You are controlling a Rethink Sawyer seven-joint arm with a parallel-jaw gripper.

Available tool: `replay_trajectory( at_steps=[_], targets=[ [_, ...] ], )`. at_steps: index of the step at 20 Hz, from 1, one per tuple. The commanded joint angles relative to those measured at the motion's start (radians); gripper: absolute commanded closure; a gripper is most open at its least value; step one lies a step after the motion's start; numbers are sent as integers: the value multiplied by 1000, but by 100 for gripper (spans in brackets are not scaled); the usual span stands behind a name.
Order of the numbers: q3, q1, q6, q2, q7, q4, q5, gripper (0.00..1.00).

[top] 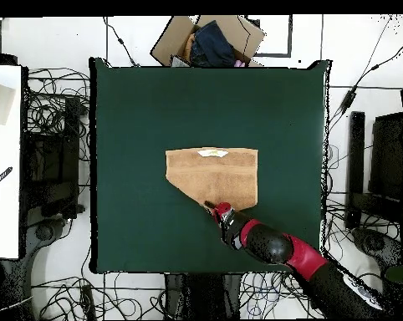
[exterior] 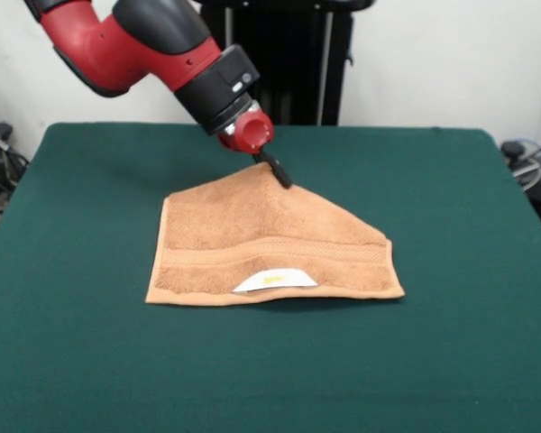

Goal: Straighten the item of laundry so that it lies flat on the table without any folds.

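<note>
Towel [exterior: 270, 248] sits mid-table [exterior: 460, 361], far corner folded over into a diagonal edge. Gripper [exterior: 283, 177] is down at that fold's peak; I can't tell if it's pinching cloth. Unfold step, I reckon: next, drag the flap out far-right.

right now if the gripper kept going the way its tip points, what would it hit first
Probably the towel. The gripper angles downward and its dark tip already sits at the towel's raised far edge, seemingly touching it. Going on, it would press into the terry cloth, then the green table beneath. Contact depth is unclear.
</note>
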Motion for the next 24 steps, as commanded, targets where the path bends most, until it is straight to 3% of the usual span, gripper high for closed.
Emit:
replay_trajectory(
  at_steps=[1, 16, 24],
  targets=[
    [-73, 40, 30, 39, -70, -112, -49, 0],
    [-58, 32, -2, 59, -99, -105, -94, 0],
    [-71, 58, -54, 46, -48, -94, -127, 0]
  ],
)
